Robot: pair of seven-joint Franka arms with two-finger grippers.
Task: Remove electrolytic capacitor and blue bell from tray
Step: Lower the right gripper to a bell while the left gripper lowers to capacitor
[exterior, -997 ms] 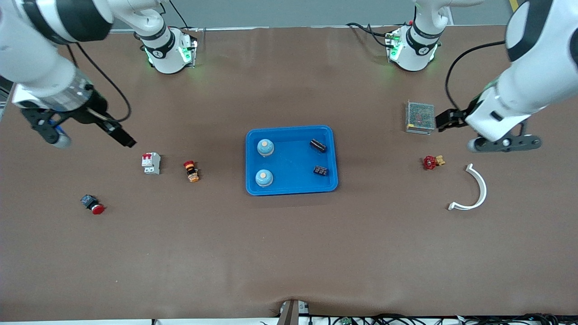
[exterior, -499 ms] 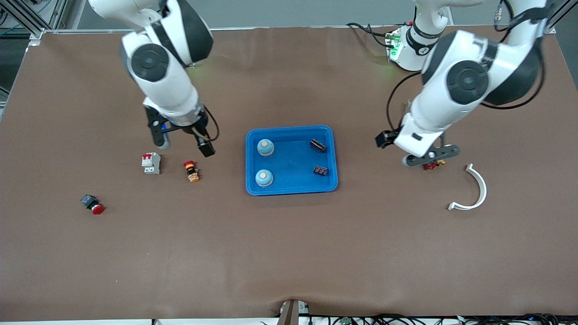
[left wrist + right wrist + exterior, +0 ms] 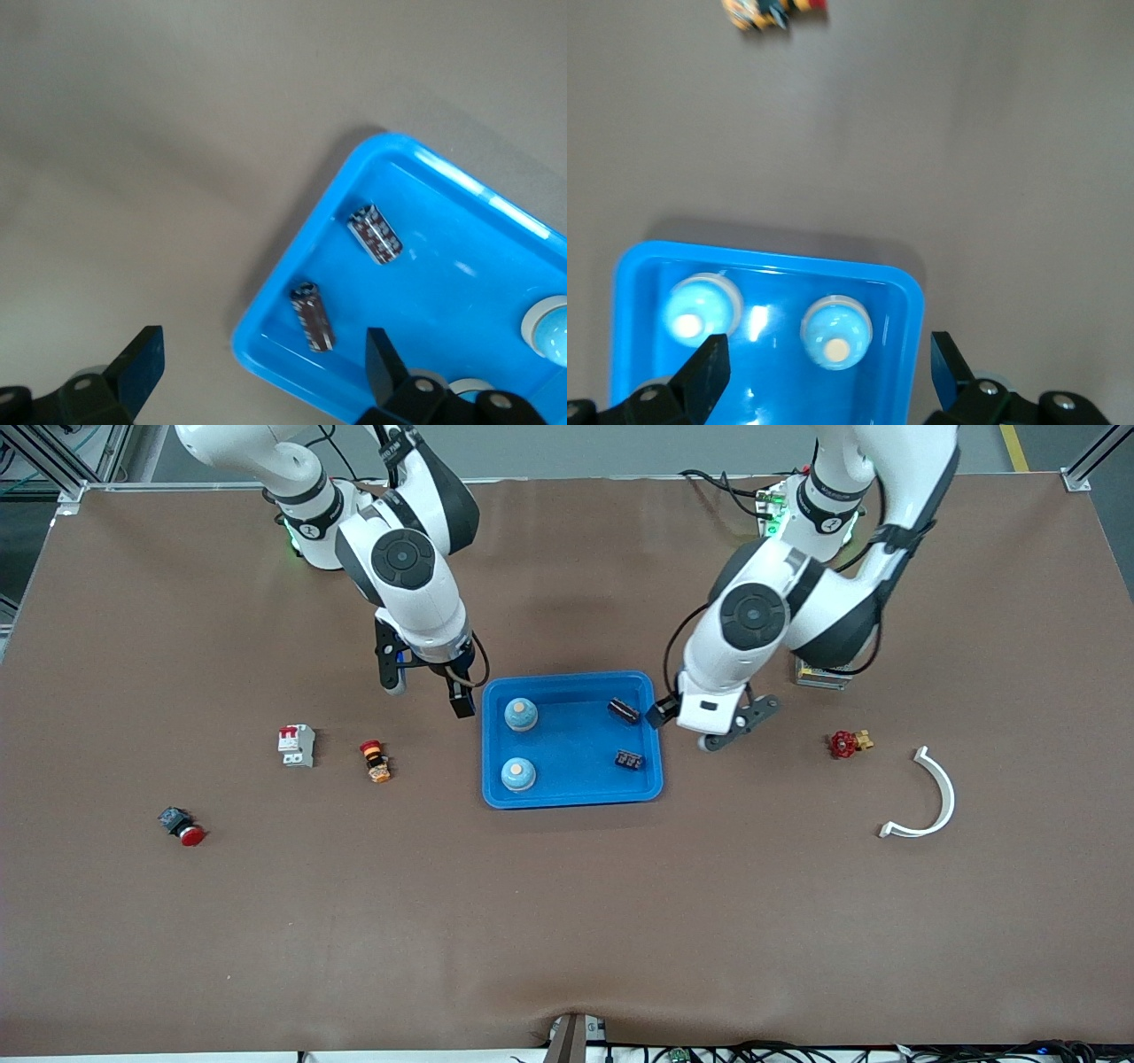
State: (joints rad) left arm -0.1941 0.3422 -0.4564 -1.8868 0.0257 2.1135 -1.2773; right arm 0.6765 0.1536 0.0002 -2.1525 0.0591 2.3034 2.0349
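1. Blue tray (image 3: 572, 797) sits mid-table. It holds two bells and two capacitors.
2. Bells: first bell (image 3: 521, 714) lies toward the right arm's end of the tray; second bell (image 3: 518, 774) sits nearer the front camera, same end. Both are upright, blue with a pale top.
3. Capacitors: first capacitor (image 3: 624, 709) lies on its side toward the left arm's end; second capacitor (image 3: 629, 760) is nearer the front camera. They lie apart, not touching.
4. Left gripper (image 3: 702, 726) is over the tray's edge at the left arm's end, just beside the first capacitor. Fingers spread wide, nothing between them.
5. Right gripper (image 3: 425, 691) is over the table just beside the tray's edge at the right arm's end, close to the first bell. Fingers spread wide, holding nothing.
6. Loose items toward the right arm's end: circuit breaker (image 3: 296, 745), small red-capped toy figure (image 3: 376, 761), larger red push button (image 3: 182, 826).
7. Toward the left arm's end: red valve handle (image 3: 847, 743), white curved bracket (image 3: 932, 797), and a metal mesh box (image 3: 819, 675) partly hidden under the left arm.
8. Nothing lies between either gripper and the tray contents.
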